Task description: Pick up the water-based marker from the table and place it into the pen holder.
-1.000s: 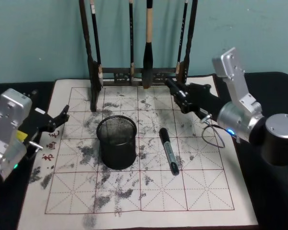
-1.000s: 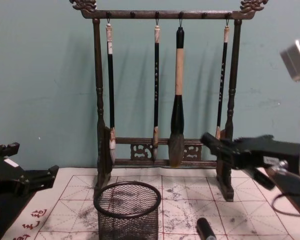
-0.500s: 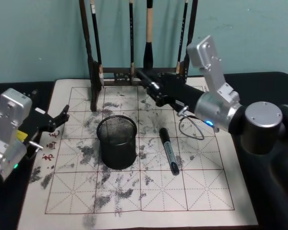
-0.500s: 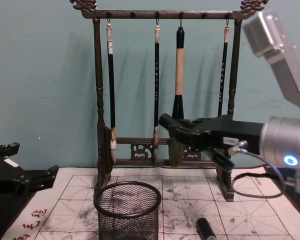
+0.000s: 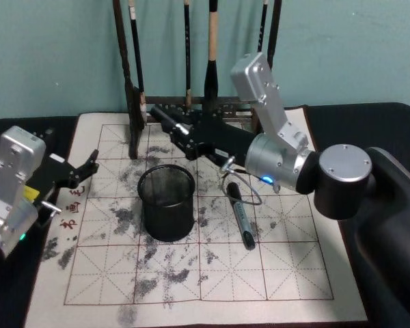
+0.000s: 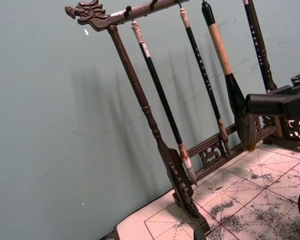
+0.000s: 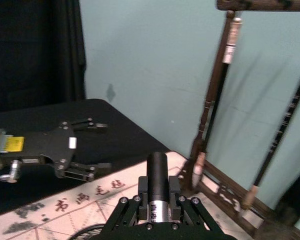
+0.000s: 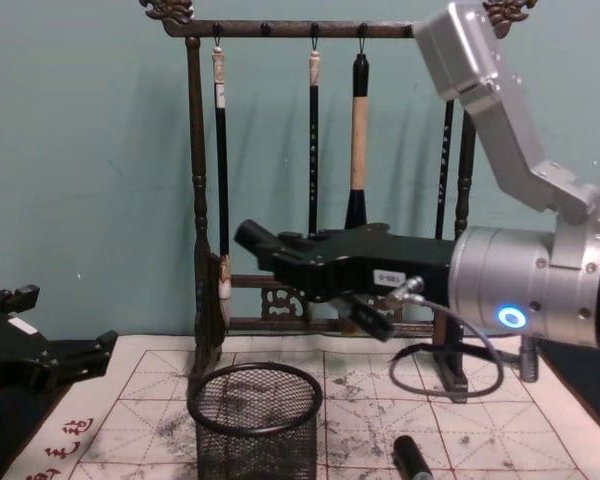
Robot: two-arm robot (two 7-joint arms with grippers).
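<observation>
Right jaws: clenched on a marker (image 7: 157,170), held level, raised by the pen holder's (image 5: 167,212) far side. Left jaws: released, parked left. Step, I judge: carry. Next I tip it in and let go.

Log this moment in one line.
right gripper: shut on held marker, raised near pen holder | left gripper: open, parked at mat edge | second marker: lying on mat

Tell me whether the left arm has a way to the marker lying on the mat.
Probably not directly: the pen holder stands between the left gripper, open at the mat's left edge, and the marker; the right gripper, shut on a dark pen, reaches across behind the holder.
</observation>
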